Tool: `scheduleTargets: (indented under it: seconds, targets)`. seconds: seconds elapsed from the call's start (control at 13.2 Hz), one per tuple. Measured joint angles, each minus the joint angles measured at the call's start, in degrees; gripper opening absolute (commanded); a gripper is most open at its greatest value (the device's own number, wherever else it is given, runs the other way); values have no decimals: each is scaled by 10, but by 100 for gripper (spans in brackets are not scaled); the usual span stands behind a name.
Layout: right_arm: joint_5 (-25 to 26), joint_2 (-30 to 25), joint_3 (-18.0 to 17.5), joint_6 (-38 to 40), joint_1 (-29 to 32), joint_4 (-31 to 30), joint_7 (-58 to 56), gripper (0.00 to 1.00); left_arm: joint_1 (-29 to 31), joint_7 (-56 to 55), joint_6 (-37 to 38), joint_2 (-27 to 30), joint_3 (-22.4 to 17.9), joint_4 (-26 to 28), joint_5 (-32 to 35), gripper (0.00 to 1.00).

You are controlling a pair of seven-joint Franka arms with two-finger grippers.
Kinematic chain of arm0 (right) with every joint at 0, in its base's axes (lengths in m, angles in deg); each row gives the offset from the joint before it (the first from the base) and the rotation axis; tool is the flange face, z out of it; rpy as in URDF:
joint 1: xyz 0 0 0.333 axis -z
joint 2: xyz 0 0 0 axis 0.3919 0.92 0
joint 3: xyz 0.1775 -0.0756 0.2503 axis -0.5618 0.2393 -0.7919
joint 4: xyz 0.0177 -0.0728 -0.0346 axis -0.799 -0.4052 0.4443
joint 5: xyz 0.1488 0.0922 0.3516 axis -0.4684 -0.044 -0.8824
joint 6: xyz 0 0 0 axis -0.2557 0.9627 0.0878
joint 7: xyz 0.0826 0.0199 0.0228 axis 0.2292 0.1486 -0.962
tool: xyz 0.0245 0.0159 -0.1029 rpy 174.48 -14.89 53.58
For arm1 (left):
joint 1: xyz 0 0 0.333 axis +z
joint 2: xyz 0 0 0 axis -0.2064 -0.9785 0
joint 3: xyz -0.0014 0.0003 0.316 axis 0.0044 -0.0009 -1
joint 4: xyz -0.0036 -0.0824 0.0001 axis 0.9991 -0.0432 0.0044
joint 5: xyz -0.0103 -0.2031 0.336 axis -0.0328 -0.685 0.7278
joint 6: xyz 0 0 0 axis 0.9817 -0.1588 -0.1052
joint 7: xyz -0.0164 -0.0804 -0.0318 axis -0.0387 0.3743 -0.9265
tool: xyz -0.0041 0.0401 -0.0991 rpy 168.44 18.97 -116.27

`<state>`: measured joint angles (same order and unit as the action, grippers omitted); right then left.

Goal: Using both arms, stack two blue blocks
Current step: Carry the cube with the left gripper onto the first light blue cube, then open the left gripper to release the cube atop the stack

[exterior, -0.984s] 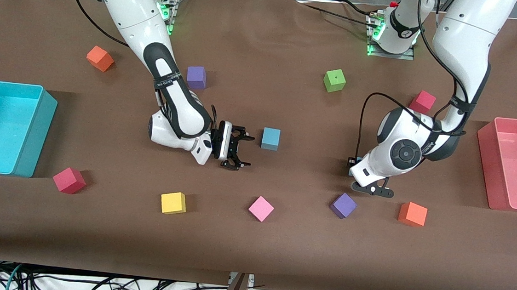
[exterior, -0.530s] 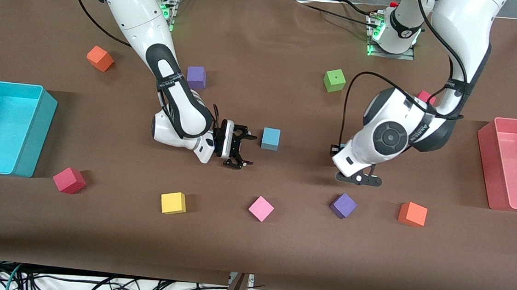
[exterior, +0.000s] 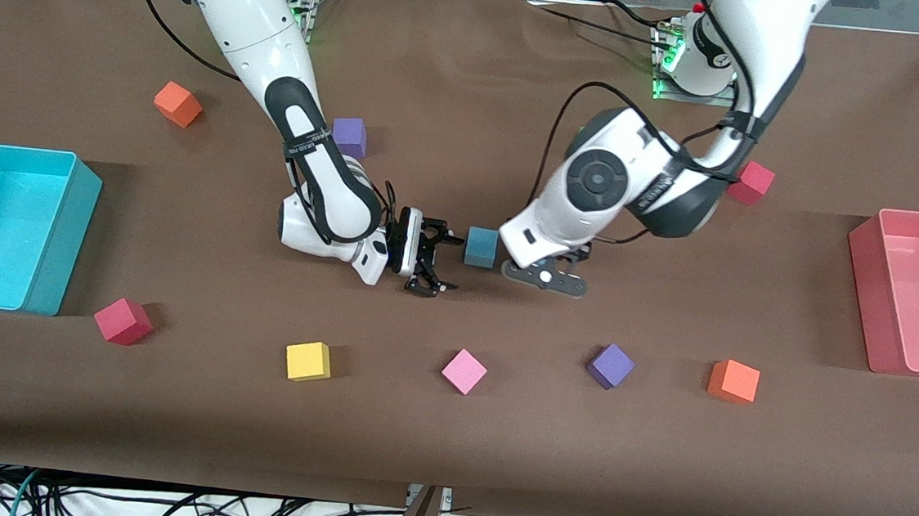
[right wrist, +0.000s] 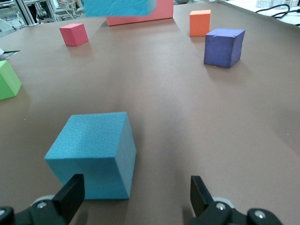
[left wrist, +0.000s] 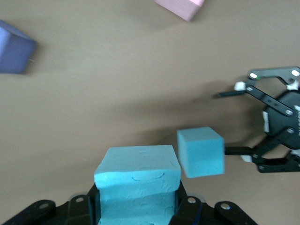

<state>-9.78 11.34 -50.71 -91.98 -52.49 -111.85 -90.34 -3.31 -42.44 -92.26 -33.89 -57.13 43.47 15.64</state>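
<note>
Toward the right arm's end of the worktop [exterior: 473,87], at about nine o'clock from the middle in the front view, the right tool [exterior: 451,264] is hovering low, its two fingers spread wide and holding nothing. At its three o'clock, one blue block [exterior: 481,247] is sitting on the worktop, just ahead of the spread fingers and closer to one finger than to the other; whether it is touching that finger cannot be told. A pink cube [exterior: 464,371] is lying at six o'clock from this block, nearer the front camera. At the block's four o'clock, just beside it, the left tool [exterior: 547,276] is hanging over the worktop, clamping the second blue block [left wrist: 138,173] between its fingers, this one raised clear of the surface.
</note>
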Motion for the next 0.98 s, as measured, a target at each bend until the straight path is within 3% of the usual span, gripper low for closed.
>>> scheduleTargets:
  seconds: [0.53, 0.98]
  targets:
    - [0, 0, 0, 0, 0, -16, -9, 100, -53, -3, -54, -50, 0, -6, 0, 35]
    - [-1, 0, 0, 0, 0, -16, -10, 100, -61, -3, -76, -66, 0, -11, 0, 35]
